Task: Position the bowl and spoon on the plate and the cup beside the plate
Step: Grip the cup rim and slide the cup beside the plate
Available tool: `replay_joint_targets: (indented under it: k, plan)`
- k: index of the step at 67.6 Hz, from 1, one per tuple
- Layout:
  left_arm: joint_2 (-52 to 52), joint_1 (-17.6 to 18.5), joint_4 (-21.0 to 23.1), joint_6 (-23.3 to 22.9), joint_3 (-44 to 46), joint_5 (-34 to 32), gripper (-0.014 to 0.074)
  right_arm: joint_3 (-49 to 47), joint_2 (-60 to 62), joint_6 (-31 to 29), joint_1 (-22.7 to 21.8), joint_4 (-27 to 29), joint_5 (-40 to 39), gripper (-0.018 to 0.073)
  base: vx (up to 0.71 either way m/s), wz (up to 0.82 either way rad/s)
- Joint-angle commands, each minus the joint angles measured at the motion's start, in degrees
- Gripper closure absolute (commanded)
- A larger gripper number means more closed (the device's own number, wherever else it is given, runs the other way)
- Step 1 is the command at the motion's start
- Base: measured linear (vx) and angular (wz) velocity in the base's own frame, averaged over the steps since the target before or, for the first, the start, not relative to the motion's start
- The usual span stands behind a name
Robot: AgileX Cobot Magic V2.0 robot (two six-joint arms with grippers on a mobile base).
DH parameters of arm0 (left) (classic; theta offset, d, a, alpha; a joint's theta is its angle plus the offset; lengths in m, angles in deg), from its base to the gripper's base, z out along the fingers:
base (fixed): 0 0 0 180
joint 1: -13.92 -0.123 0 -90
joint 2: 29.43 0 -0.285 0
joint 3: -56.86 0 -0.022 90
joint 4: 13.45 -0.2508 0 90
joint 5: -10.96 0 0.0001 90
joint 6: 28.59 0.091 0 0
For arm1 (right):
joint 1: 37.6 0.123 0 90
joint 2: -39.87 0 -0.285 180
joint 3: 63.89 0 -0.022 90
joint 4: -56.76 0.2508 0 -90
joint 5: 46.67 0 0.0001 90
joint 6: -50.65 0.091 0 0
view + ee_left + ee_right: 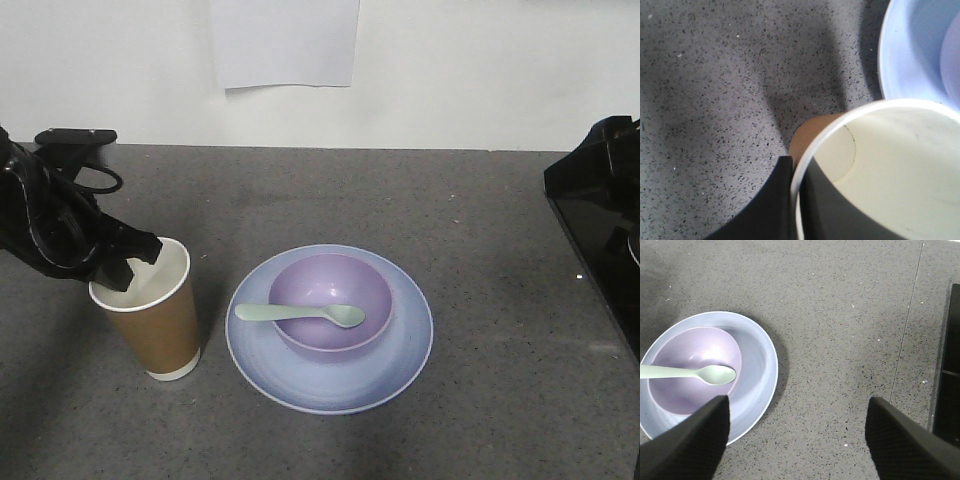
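Note:
The lilac plate point(400, 370) lies on the table with the purple bowl point(345, 280) on it. The mint spoon point(300, 313) rests across the bowl, head to the right. The brown paper cup point(160, 335) stands upright just left of the plate, apart from it. My left gripper point(133, 268) is shut on the cup's far-left rim. In the left wrist view one finger point(772, 205) is outside the wall and the other inside, with the cup point(900, 165) and plate point(910, 55) ahead. My right gripper point(797, 401) hangs open and empty to the right of the plate point(760, 355), bowl point(690, 355) and spoon point(710, 374).
The table point(480, 200) is dark grey speckled stone against a white wall. My right arm point(600, 190) rises black at the right edge. A black strip point(950, 365) runs along the right of the right wrist view. The left arm's cables point(60, 190) sit behind the cup.

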Motion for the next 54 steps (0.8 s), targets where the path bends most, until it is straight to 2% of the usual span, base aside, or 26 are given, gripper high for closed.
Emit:
replay_joint_targets:
  k: [1,13,37,45,54]
  plan:
    - [1.94,0.31,1.14,-0.23,1.15,-2.03,0.0558,-1.35,0.91,-0.18,-0.37,0.58,-3.14,0.001,0.0,0.0]
    - [1.94,0.31,1.14,-0.23,1.15,-2.03,0.0437,-1.35,0.91,-0.18,-0.37,0.64,-3.14,0.001,0.0,0.0]
    - [2.38,0.31,1.14,-0.43,1.15,-3.4,0.005,-1.35,0.91,-0.18,-0.37,0.64,-3.14,0.001,0.0,0.0]
    - [3.59,0.31,1.03,-0.56,1.15,-4.71,-0.0015,-1.35,0.91,-0.18,-0.37,0.64,-3.2,0.001,0.0,0.0]
    - [6.27,0.24,0.47,-0.61,1.15,-5.66,-0.0015,-1.35,0.91,-0.18,-0.37,0.64,-3.26,0.001,0.0,0.0]
